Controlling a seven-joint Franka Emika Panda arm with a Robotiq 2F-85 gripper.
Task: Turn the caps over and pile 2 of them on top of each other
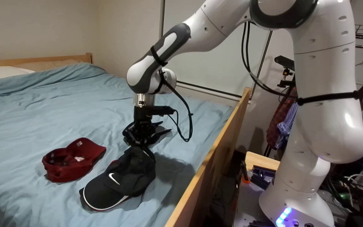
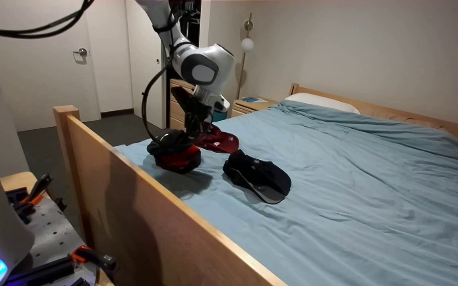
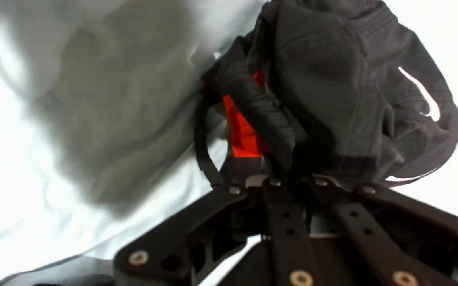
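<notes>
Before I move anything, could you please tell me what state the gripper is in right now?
Gripper: closed, holding the black Nike cap by its back edge.

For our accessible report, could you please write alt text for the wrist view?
A Robotiq gripper pinches a black Nike cap, brim at right, showing a white swoosh and red lining. Pale bedding spreads behind, darkly shadowed at left.

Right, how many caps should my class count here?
3 visible: maroon cap and dark cap, both on the bed; black Nike cap, in the gripper. The red patch beneath that cap could be lining or another cap, mostly hidden.
</notes>
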